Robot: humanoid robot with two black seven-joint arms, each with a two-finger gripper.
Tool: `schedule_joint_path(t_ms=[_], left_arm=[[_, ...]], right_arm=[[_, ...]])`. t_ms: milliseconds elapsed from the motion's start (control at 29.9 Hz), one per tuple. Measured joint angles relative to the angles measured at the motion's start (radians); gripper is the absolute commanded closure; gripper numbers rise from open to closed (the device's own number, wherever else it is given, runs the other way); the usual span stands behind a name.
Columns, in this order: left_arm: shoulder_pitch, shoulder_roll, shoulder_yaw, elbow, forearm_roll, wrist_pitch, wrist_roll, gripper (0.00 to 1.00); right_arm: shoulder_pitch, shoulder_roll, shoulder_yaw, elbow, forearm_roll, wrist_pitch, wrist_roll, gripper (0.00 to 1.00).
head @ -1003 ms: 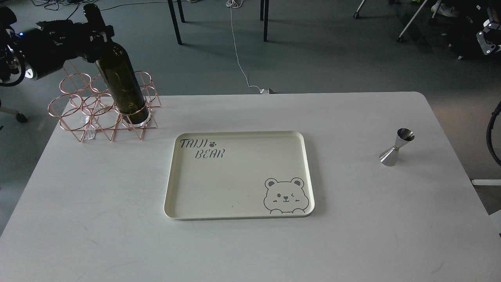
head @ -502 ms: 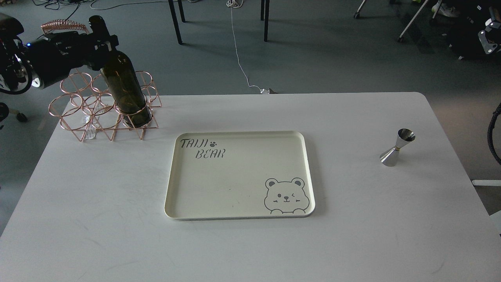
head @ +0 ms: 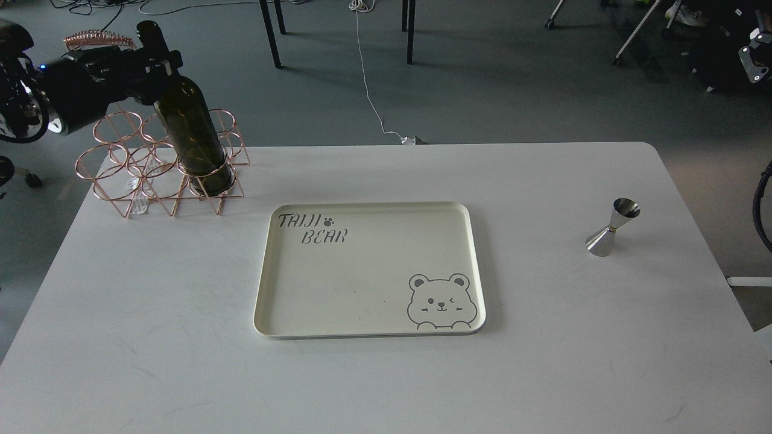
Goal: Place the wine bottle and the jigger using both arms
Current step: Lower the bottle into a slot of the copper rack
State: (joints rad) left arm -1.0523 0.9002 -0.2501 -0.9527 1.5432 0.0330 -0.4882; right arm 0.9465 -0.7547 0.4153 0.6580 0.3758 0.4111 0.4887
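Observation:
The dark olive-green wine bottle [head: 187,123] stands tilted in the front right ring of a rose-gold wire rack [head: 158,164] at the table's back left. My left gripper [head: 158,59] comes in from the left and is shut on the bottle's neck, just below the mouth. The steel jigger [head: 611,227] stands upright on the table at the right, untouched. My right gripper is out of view; only a loop of black cable [head: 761,208] shows at the right edge.
A cream tray [head: 369,269] printed with "TAIJI BEAR" and a bear face lies in the middle of the white table [head: 151,337]. Chair legs and a white cable are on the floor behind the table.
The bottle has gone down deeper into the rack ring, its neck about 30 px lower than a second ago. My left gripper moved down and slightly right with it. The jigger has not moved.

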Motion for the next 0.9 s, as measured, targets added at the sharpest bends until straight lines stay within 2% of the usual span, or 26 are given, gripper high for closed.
schedule_joint_path(t_ms=[67, 201, 301, 468, 903], left_arm=[[0.000, -0.005, 0.000, 0.000, 0.000, 0.001, 0.000, 0.26], [0.001, -0.011, 0.000, 0.000, -0.001, 0.002, 0.000, 0.15], [0.001, -0.012, 0.000, 0.000, -0.001, 0.001, 0.000, 0.14], [0.001, -0.013, 0.000, 0.000, -0.002, 0.000, 0.000, 0.06], [0.004, -0.015, 0.000, 0.000, -0.025, -0.002, 0.000, 0.04]], right_arm=[[0.000, 0.000, 0.000, 0.000, 0.000, 0.000, 0.000, 0.03], [0.000, 0.000, 0.000, 0.000, 0.000, 0.000, 0.000, 0.03], [0.000, 0.000, 0.000, 0.000, 0.000, 0.000, 0.000, 0.03], [0.000, 0.000, 0.000, 0.001, 0.000, 0.000, 0.000, 0.03], [0.000, -0.001, 0.002, 0.002, 0.000, 0.000, 0.000, 0.03]])
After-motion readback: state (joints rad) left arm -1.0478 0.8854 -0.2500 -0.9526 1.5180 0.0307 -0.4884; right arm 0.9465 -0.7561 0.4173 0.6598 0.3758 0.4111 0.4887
